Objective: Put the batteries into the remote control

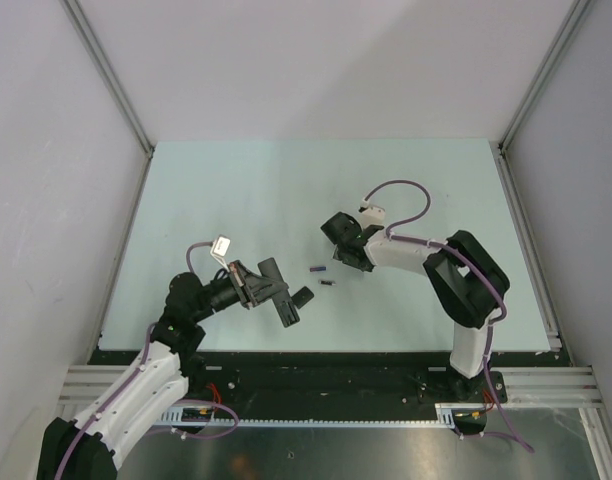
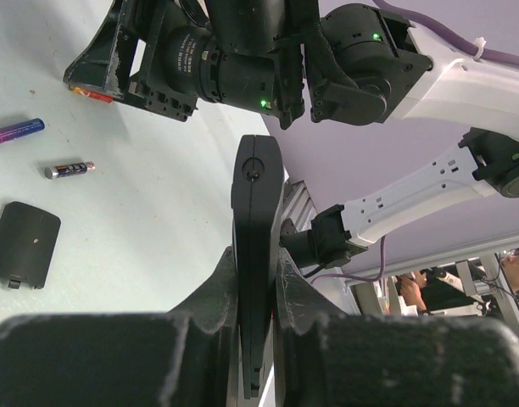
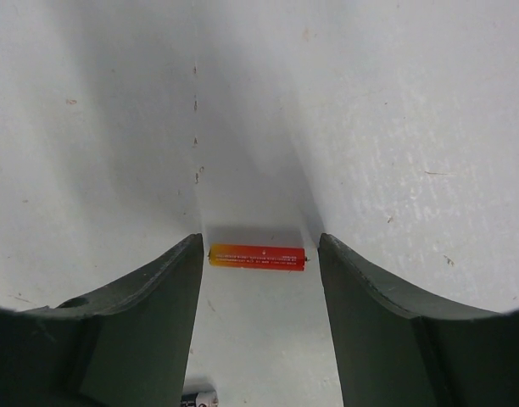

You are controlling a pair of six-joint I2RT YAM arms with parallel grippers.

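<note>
Both wrist views show a red battery (image 3: pixel 257 256), apparently untouched, within the spread right gripper (image 3: pixel 259 241); the left gripper (image 2: pixel 258 275) clamps the remote (image 2: pixel 258 191).

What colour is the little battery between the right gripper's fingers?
The small cylindrical battery is red fading to orange; right wrist view shows best.

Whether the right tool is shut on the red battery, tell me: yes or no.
No, the red battery lies between the right tool's parted fingers, ungripped.
</note>
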